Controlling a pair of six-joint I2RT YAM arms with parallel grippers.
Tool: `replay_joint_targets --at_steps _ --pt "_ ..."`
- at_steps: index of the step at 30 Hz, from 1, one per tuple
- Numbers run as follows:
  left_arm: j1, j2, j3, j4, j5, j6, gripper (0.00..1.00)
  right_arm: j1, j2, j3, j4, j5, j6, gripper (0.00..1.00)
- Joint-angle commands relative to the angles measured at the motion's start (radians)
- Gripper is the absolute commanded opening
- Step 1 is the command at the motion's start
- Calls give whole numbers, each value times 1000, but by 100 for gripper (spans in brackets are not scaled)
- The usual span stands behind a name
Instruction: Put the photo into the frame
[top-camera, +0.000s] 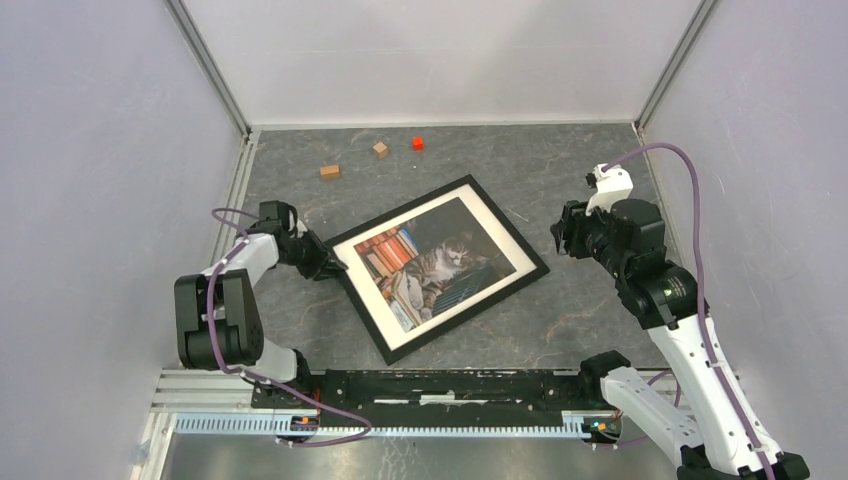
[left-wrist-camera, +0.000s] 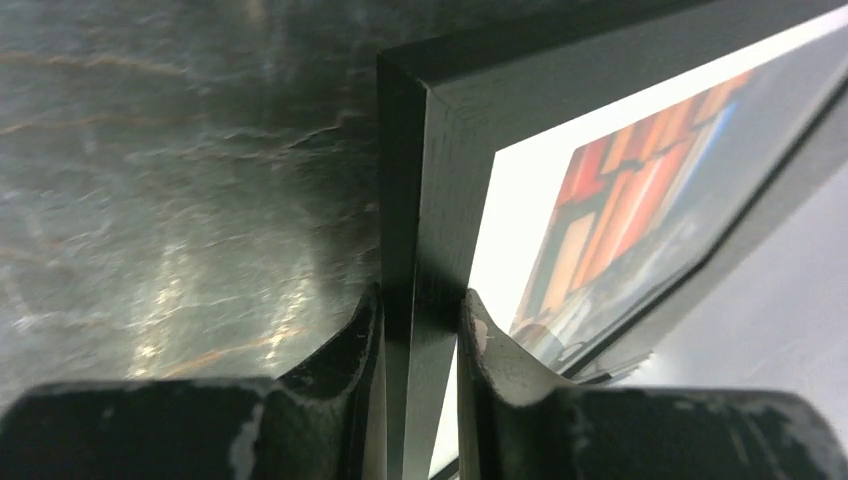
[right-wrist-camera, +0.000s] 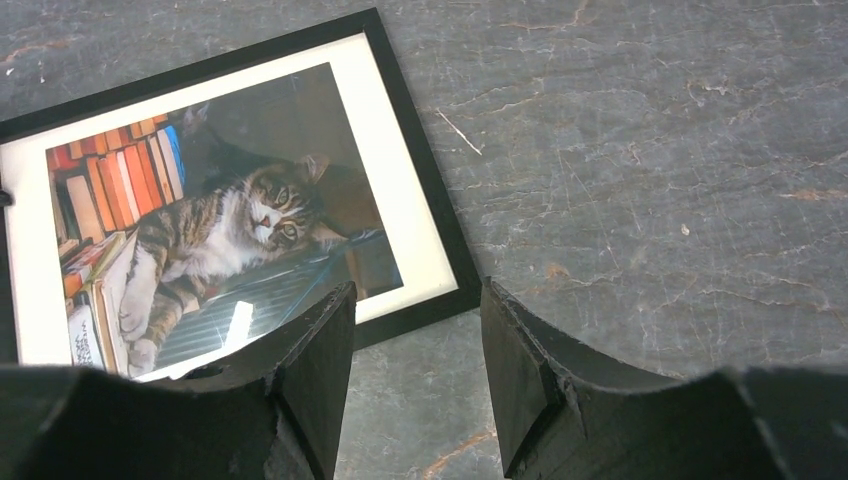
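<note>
The black frame (top-camera: 510, 224) lies flat and turned diagonally on the grey table. The photo (top-camera: 432, 262), a tabby cat beside books, sits inside it within a white mat. My left gripper (top-camera: 335, 265) is shut on the frame's left edge near its corner. In the left wrist view its jaws (left-wrist-camera: 420, 310) pinch the black frame edge (left-wrist-camera: 420, 200), with the photo (left-wrist-camera: 620, 200) to the right. My right gripper (top-camera: 562, 232) is open and empty, raised just right of the frame. The right wrist view shows its fingers (right-wrist-camera: 415, 330) above bare table, next to the frame's corner (right-wrist-camera: 420, 190) and the photo (right-wrist-camera: 220, 220).
Two small wooden blocks (top-camera: 330, 171) (top-camera: 380, 150) and a red cube (top-camera: 417, 143) lie near the back wall. White walls close in the left, right and back sides. A black rail (top-camera: 440, 385) runs along the near edge.
</note>
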Motion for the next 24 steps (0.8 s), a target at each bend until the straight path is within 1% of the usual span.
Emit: replay_joint_targets --at_steps 1,2,4,5,7,8,9,11,13,14,15,16,17,19,21,24 --pt "3 -50 44 -166 -226 21 31 2 -13 35 12 -45 -28 55" --pt "1 -85 48 -171 -266 16 47 2 -17 40 6 -53 -30 55" --pt "0 -178 69 -193 -346 11 86 3 -27 56 -15 -65 -32 56" --pt "-1 -231 86 -209 -373 20 100 3 -31 67 -35 -89 -37 56" --pt "-14 -310 140 -254 -393 54 100 2 -44 89 -64 -125 -52 59" --pt "-29 -360 174 -274 -387 67 100 2 -48 107 -84 -132 -61 64" --pt "-61 -408 205 -287 -370 83 100 2 -53 122 -101 -146 -71 68" --pt "-170 -528 285 -275 -337 90 100 2 -61 165 -132 -175 -95 75" --pt "-294 -625 352 -203 -306 79 100 2 -83 190 -138 -217 -102 81" --pt "-354 -655 375 -138 -254 73 100 3 -100 194 -129 -241 -100 82" --pt "-385 -679 402 -80 -182 67 100 2 -123 177 -96 -275 -95 85" --pt "-409 -685 434 -27 -104 54 100 2 -157 154 -52 -321 -83 89" --pt "-425 -693 455 23 -41 39 100 2 -188 124 -7 -356 -65 98" --pt "-435 -712 491 105 32 10 100 2 -224 95 50 -388 -36 98" --pt "-436 -742 527 156 61 -11 100 6 -222 125 18 -383 -43 98" --pt "-436 -787 591 189 68 -9 100 57 -203 164 -35 -318 -45 98"
